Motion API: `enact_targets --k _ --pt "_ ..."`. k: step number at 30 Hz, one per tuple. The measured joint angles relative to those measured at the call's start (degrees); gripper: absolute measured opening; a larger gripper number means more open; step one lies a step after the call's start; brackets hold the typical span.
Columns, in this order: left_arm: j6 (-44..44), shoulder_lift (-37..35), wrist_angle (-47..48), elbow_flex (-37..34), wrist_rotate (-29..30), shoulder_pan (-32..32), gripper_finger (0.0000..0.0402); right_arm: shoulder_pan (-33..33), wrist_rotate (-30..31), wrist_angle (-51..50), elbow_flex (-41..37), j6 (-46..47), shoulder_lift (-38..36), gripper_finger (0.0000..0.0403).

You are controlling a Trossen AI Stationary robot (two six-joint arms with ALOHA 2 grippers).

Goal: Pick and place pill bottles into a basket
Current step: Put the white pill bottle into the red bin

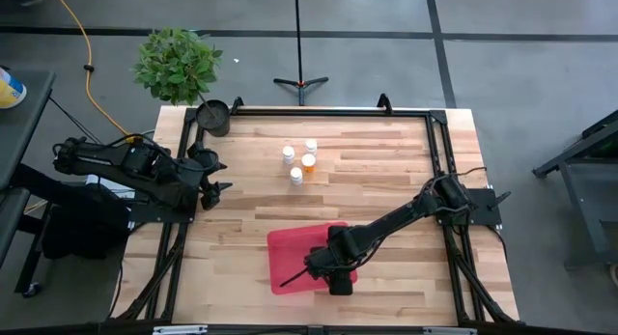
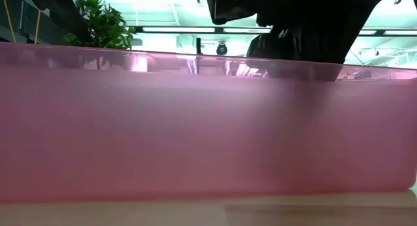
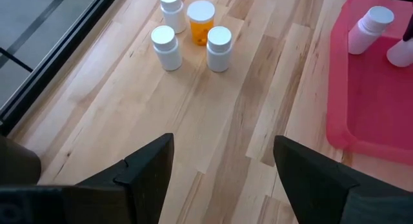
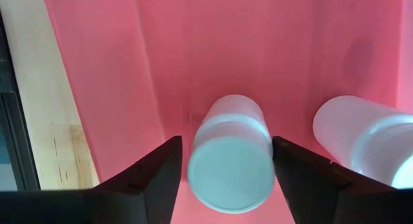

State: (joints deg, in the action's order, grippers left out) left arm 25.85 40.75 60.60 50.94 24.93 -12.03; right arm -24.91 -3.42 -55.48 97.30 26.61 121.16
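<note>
Right wrist view: smooth cylindrical bottle

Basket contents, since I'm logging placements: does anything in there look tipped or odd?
Two pale pill bottles in the basket look upright, like the four standing on the table. Caps on, nothing spilled.

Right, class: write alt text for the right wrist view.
A white pill bottle stands between the right end effector fingers, inside the red basket. A second bottle stands beside it, and bare wooden table shows past the basket's edge.
</note>
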Motion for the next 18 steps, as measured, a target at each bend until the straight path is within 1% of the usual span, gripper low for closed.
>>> enact_targets --k 6,18 --pt "0.00 0.00 0.00 0.00 0.02 0.00 0.0298 0.19 0.00 0.01 0.02 -0.92 0.00 0.0228" --pt "0.00 0.01 0.00 0.00 0.04 0.00 0.0298 0.61 -0.46 0.04 0.02 -2.25 0.00 0.0257"
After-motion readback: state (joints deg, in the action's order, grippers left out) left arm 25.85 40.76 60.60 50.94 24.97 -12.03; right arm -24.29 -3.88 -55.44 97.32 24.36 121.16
